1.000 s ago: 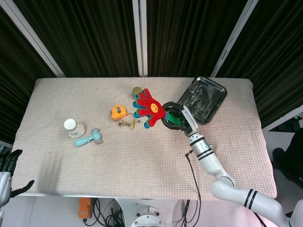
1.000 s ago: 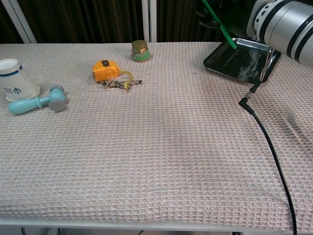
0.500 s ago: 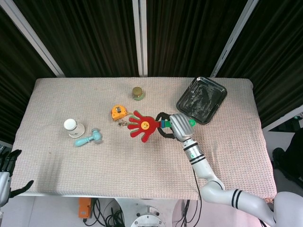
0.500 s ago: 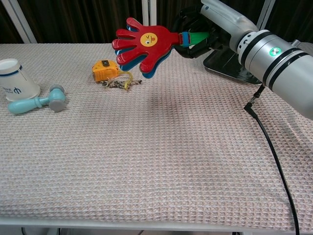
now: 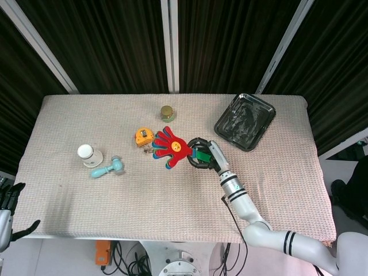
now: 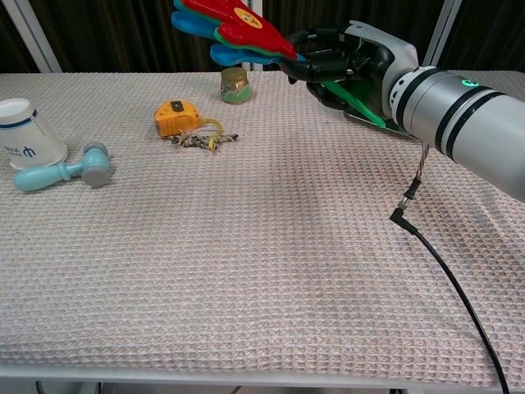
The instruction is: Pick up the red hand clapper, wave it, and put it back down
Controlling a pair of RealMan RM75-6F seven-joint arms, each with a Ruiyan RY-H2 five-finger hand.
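Observation:
The red hand clapper (image 5: 171, 147) has a red palm with a yellow face, blue leaves behind it and a green handle. My right hand (image 5: 202, 156) grips that handle and holds the clapper in the air above the middle of the table. In the chest view the clapper (image 6: 232, 22) points up and to the left, near the top edge, with my right hand (image 6: 340, 66) wrapped around the handle. My left hand (image 5: 7, 198) hangs off the table's left front corner, fingers apart, holding nothing.
On the cloth lie an orange tape measure (image 6: 174, 117) with a small chain, a small jar (image 6: 235, 84), a white paper cup (image 6: 25, 135) standing upside down and a light blue toy hammer (image 6: 64, 171). A black tray (image 5: 245, 121) sits at back right. A black cable (image 6: 451, 279) trails from my right arm.
My right hand has swung the clapper in the air and come down a little. The arm has drawn nearer the table's front. The left hand has not moved.

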